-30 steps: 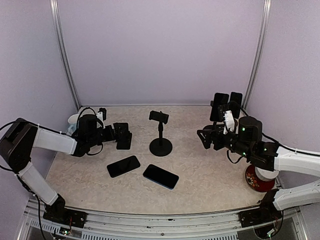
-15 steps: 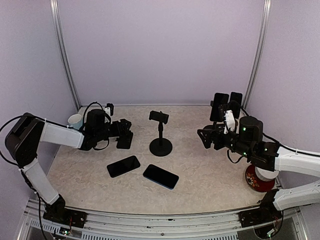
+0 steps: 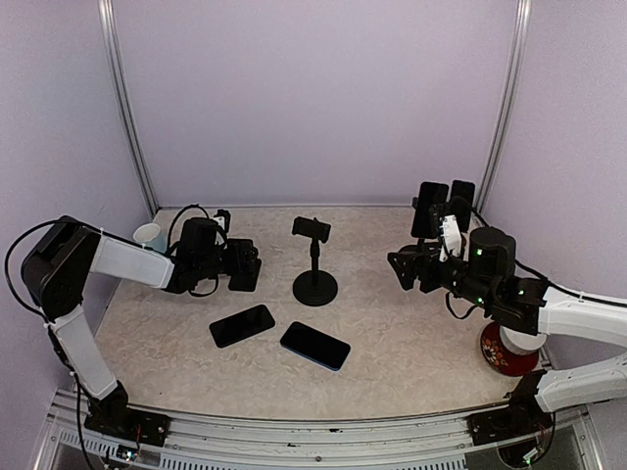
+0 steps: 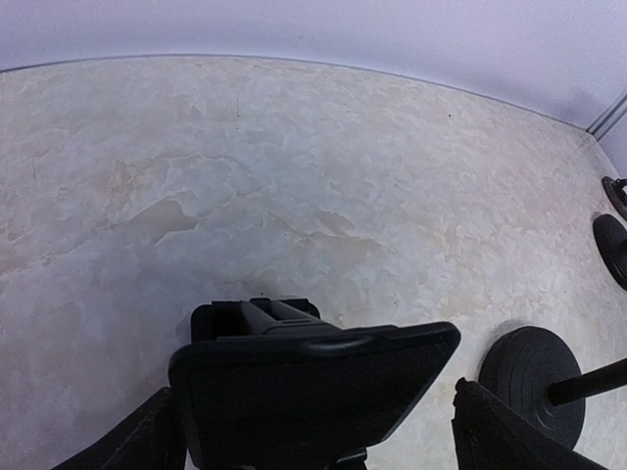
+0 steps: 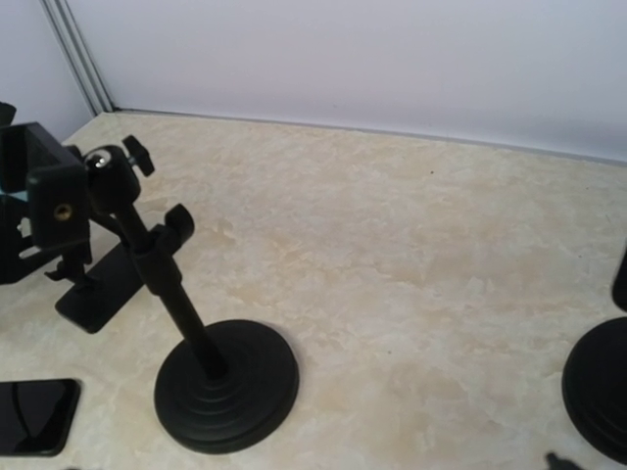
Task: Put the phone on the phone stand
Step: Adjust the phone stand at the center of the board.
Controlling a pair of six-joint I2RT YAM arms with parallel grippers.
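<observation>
Left hand (image 3: 241, 266) hovers low over the bench (image 3: 411, 333), spread wide, with a small black folding stand (image 4: 313, 387) sitting between its fingers (image 4: 132, 443). Seen from the wrist, one finger shows on each side of the stand's tilted plate, close against its edges. Whether they press on it, I can't tell. The folding stand's foot rests on the bench.

Just past the fingertips, toward the middle of the bench, stands the tall phone stand (image 3: 314, 275), a thin pole on a round base with a clamp at the top.

The dark phone (image 3: 241, 325) lies flat on the bench, on the side of the left hand that faces the arm bases, near the hand but apart from it. A blue-edged phone (image 3: 314, 345) also lies flat, just beyond the dark one on the side away from the left hand. Their corners are near each other without touching. Both phones lie in front of the tall stand's base, clear of it.

The right hand (image 3: 402, 268) hangs above the bench on the opposite side of the tall stand, well apart from it. Its fingers are wide, grip nothing and point toward the stand.

Behind the right hand, toward the back wall, two more black holders (image 3: 443, 208) stand upright. A red bowl (image 3: 509, 354) sits beside the right forearm, and a white cup (image 3: 147, 235) sits behind the left wrist.
</observation>
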